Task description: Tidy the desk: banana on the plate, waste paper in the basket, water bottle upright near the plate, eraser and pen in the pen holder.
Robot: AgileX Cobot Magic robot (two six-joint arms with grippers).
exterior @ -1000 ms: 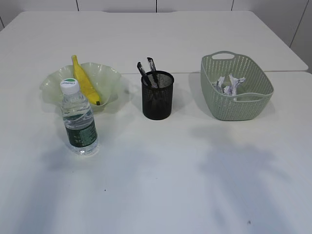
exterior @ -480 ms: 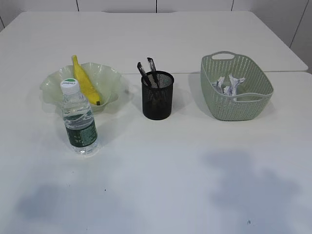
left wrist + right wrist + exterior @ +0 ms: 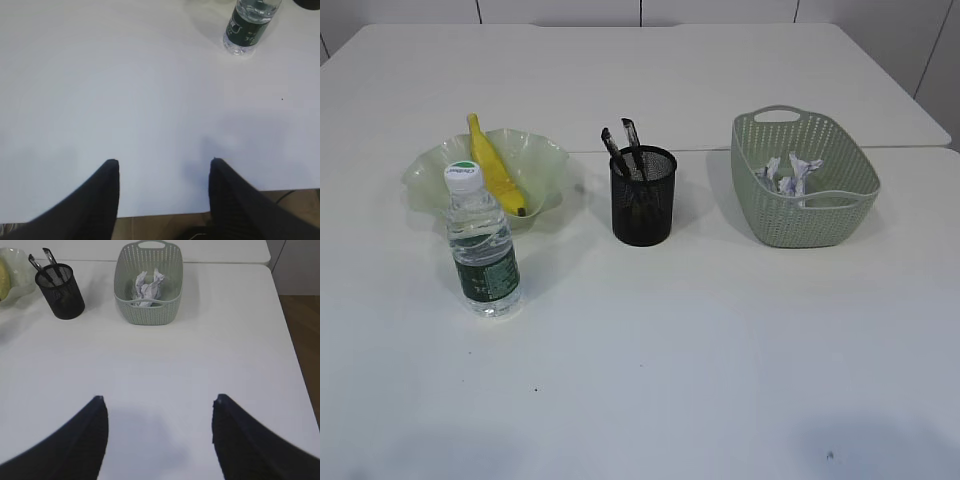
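— What's different from a second ago?
— Only the shading on the worktop [image 3: 650, 330]: the grey patches that lay across its near half, left and right, have slid toward the near edge and mostly gone.
— And now?
— A faint trace at the near right.

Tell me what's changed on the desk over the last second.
Only the arms' shadows moved: they slid toward the near edge of the white table and nearly left it. The clear water bottle, yellow banana, green plate, black mesh pen holder and green basket stayed put.
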